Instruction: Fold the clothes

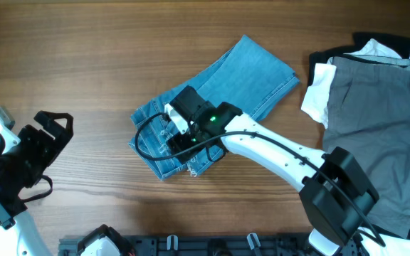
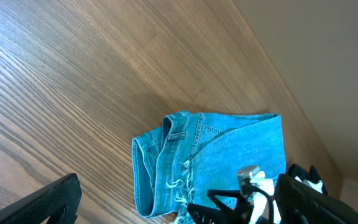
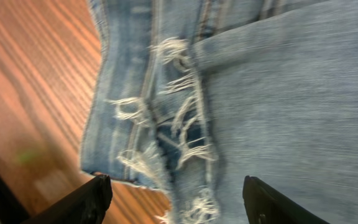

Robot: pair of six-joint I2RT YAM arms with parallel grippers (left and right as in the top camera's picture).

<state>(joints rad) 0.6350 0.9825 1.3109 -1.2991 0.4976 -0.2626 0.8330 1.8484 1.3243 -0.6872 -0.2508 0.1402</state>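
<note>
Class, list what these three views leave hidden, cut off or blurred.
Overhead: the right arm covers the middle of the jeans.
Overhead: the grey trousers run past the right edge and cover most of the white garment and black garment.
Right wrist: the frayed hem is blurred.
Left wrist: the bottom edge cuts off the jeans' lower part.
</note>
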